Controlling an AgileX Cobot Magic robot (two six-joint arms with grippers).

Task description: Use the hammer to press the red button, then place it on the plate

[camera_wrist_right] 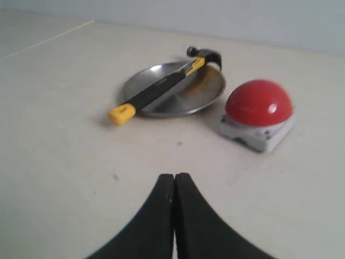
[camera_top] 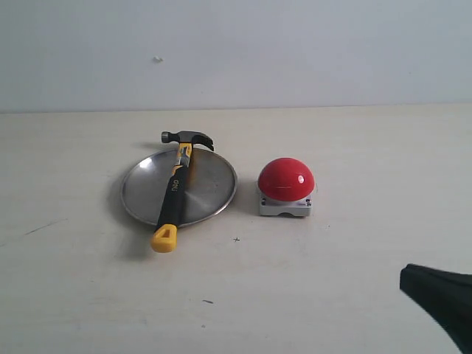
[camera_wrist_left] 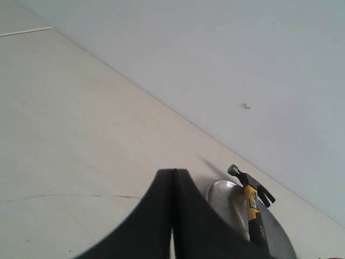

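1. Exterior view: the hammer (camera_top: 175,193) lies across the plate (camera_top: 214,188). It is longer than the plate is wide, so the head juts over the far rim and the yellow end sticks out past the near rim. The button (camera_top: 286,178) stands just beside the plate on the right, apart from both. Only a dark tip of the right gripper (camera_top: 413,282) shows, in the lower right corner, well apart from everything. This view does not show how its claw stands.

2. Left wrist view: the left gripper (camera_wrist_left: 173,171) has its claw pressed together with nothing in it. It hangs well away from the plate (camera_wrist_left: 223,194) and the hammer (camera_wrist_left: 252,208).

3. Right wrist view: the right claw (camera_wrist_right: 174,176) is also pressed together and empty, pointing toward the hammer (camera_wrist_right: 159,91) and button (camera_wrist_right: 259,102) from a distance. With the hammer on the plate and neither claw holding it, the placing looks done. Whether the button has been pressed cannot be told.
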